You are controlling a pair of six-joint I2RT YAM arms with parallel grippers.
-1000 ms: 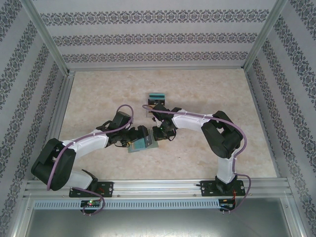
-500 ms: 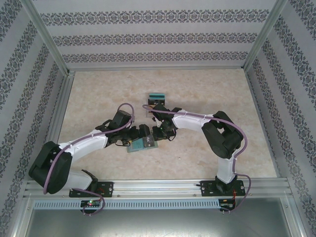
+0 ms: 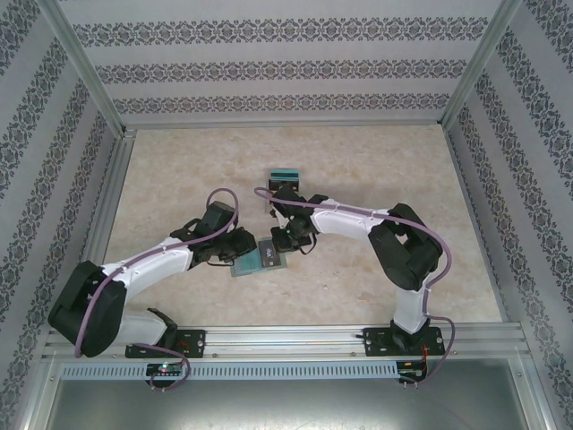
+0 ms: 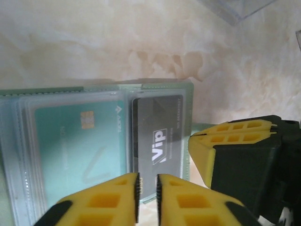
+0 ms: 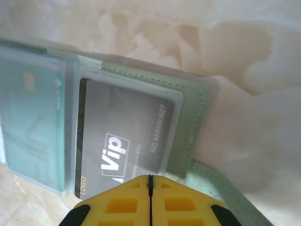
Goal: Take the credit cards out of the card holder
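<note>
The card holder [image 3: 257,261] lies open on the table between both arms. Its clear pockets hold a teal credit card [image 4: 75,141] [image 5: 33,132] and a black "Vip" credit card [image 4: 157,136] [image 5: 127,136]. My left gripper [image 4: 146,190] [image 3: 243,248] stands over the black card's near edge. Its jaws are drawn close with a narrow gap, and the pocket's edge shows in that gap. Whether they pinch it is unclear. My right gripper [image 5: 150,181] [image 3: 288,240] is shut, its tips at the holder's green border [image 5: 193,117] beside the black card. One right finger [image 4: 230,141] shows to the right of the holder.
A clear upright plastic stand [image 3: 285,177] with cards in it stands just beyond the holder, and its corner [image 4: 240,9] shows at the top of the left wrist view. Patterned walls and metal frame rails enclose the marbled table [image 3: 376,170].
My left jaws have gone from wide open to a narrow gap, and the left gripper has risen slightly. The right jaws have closed fully. The holder has hardly moved.
</note>
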